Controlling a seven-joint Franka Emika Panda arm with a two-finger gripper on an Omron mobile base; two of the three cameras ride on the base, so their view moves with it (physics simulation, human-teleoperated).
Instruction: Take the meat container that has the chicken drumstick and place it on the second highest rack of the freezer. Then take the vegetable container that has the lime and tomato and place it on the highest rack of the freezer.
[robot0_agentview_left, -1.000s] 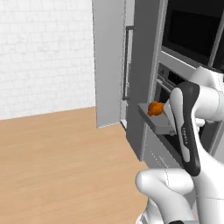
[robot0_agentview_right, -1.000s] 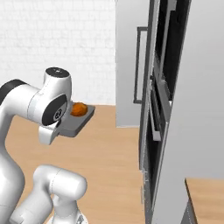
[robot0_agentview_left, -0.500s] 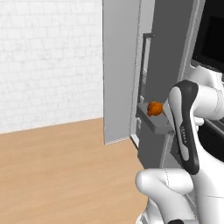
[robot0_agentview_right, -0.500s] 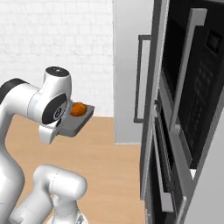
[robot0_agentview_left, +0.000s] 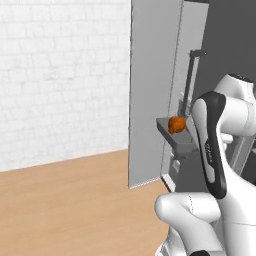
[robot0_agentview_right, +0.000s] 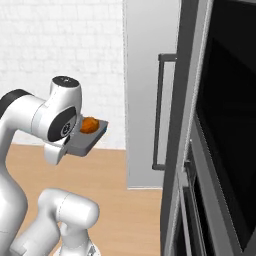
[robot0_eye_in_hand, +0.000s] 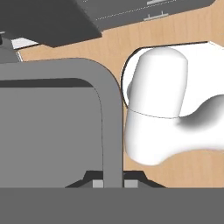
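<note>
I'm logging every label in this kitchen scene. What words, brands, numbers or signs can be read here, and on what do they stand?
None can be read.
Arm: a faint pale marking on the dark link, too small and blurred to read.
Meat container, chicken drumstick, freezer door: no text.

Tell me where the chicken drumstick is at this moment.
The chicken drumstick lies in the grey container held up at the arm's hand, in front of the tall grey door with the long handle.
</note>
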